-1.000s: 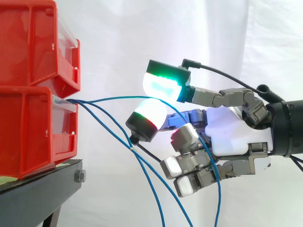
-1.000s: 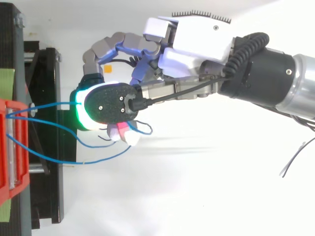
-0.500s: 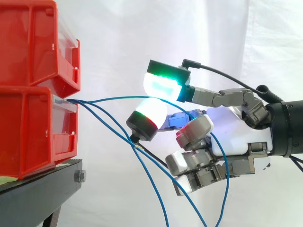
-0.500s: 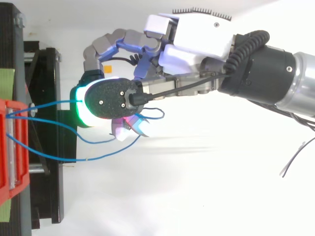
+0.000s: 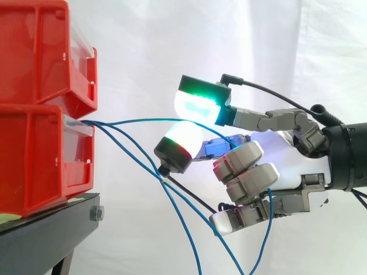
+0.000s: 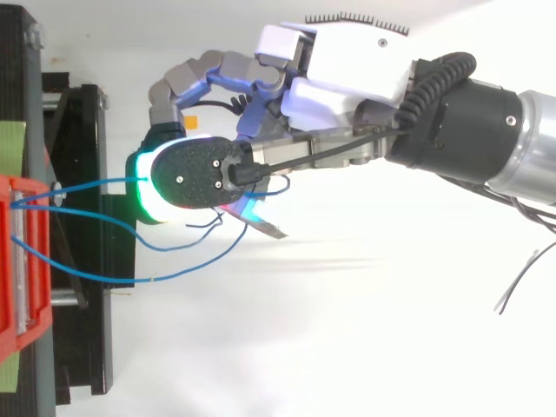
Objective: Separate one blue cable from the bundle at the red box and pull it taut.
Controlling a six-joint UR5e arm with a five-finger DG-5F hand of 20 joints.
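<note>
Just right of red box, fingers of hand pinching one blue cable

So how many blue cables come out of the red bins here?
3 blue cables, all leaving the lower red bin. One arcs across into the hand, pinched between its pads. The other two sag below the hand. More may be hidden inside the bin.
</note>
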